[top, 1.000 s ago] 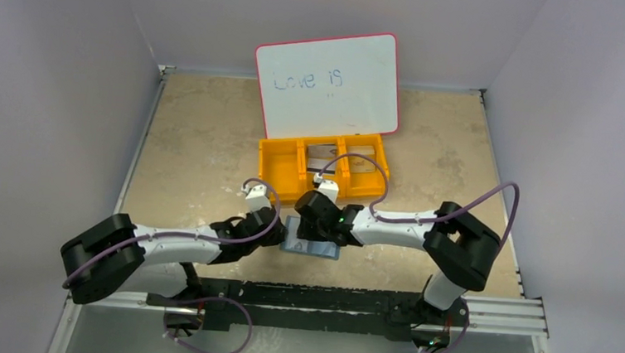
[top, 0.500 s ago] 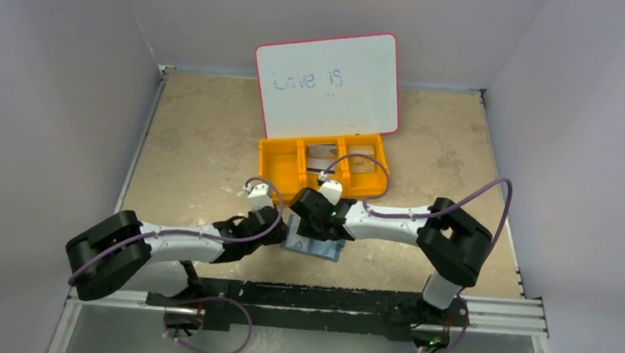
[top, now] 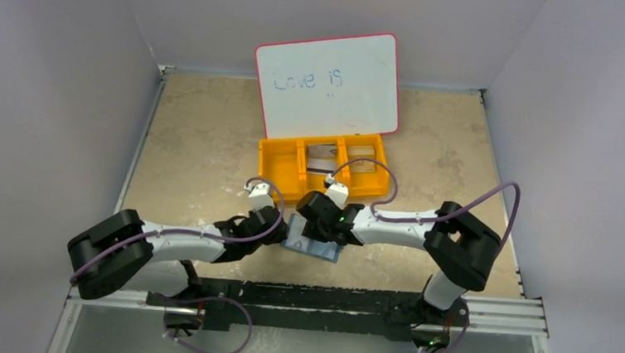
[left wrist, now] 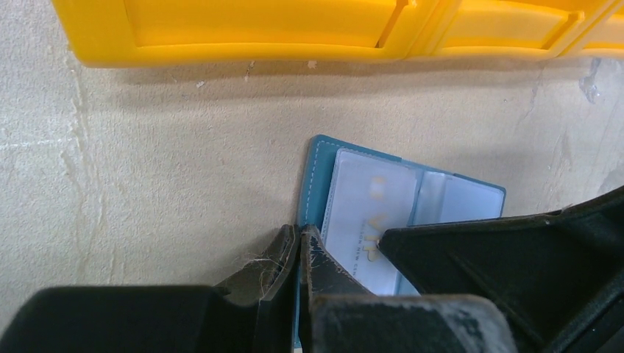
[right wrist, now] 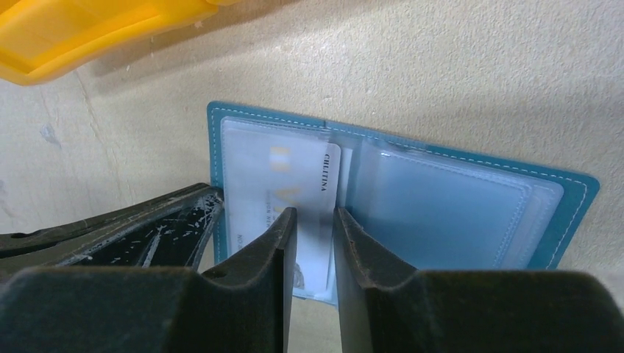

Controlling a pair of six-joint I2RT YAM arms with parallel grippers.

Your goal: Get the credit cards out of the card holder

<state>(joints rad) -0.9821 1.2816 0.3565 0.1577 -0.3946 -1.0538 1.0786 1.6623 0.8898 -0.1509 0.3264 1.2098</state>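
the card holder (right wrist: 441, 198) is laid open just near of the orange bin (top: 281, 164), its left edge touched by the clenched left gripper (left wrist: 298, 250). a credit card (right wrist: 272, 184) in its left pocket is straddled by the narrowly parted right gripper (right wrist: 315, 217).

The whole table (top: 196, 135) is taken in from high above and behind the arm bases (top: 437, 306) by the top view, which is aimed down and forward. The open card holder (left wrist: 315, 184) is seen from very near by both wrist views, each aimed down toward the orange bin (left wrist: 221, 44), whose edge is shared.
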